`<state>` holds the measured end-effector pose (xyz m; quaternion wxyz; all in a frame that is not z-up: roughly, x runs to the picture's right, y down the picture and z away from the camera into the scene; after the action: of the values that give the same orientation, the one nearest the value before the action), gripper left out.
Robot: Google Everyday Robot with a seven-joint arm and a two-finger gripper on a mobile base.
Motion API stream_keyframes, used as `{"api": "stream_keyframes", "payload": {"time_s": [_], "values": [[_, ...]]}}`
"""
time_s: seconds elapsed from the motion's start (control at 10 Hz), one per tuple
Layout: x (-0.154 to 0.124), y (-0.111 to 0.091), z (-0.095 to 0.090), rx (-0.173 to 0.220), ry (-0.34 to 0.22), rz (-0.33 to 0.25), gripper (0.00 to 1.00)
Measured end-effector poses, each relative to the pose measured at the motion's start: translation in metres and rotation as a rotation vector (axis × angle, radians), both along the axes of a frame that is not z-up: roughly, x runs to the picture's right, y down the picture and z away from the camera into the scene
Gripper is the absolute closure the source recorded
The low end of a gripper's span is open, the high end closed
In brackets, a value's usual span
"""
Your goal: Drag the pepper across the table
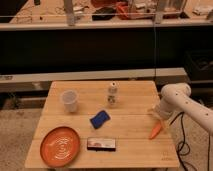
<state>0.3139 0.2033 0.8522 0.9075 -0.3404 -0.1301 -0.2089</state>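
Your pepper (156, 131) lies near the right edge of the bench (125, 152), tilted, with its thin end toward the front. The end effector (158, 114) hangs just behind the pepper's upper end. You cannot tell whether it touches the pepper, but it is spread open. Judging by this, the drag is at its start: contact is about made, but the whole width of the bench is left to cross. The orange plate (60, 146), blue block (99, 119) and white cup (69, 100) lie leftward, well apart from the pepper.
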Motion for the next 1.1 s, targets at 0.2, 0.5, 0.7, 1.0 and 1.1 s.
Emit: {"api": "stream_keyframes", "payload": {"time_s": [0.2, 0.5, 0.7, 1.0, 1.1], "values": [[0.0000, -0.0006, 0.0005, 0.002, -0.004, -0.006, 0.20], [-0.0005, -0.0010, 0.0019, 0.004, -0.011, -0.012, 0.20], [-0.0004, -0.0021, 0.0024, 0.006, -0.016, -0.016, 0.20], [-0.0004, -0.0036, 0.0036, 0.009, -0.024, -0.024, 0.20], [-0.0004, -0.0038, 0.0039, 0.010, -0.027, -0.027, 0.20]]}}
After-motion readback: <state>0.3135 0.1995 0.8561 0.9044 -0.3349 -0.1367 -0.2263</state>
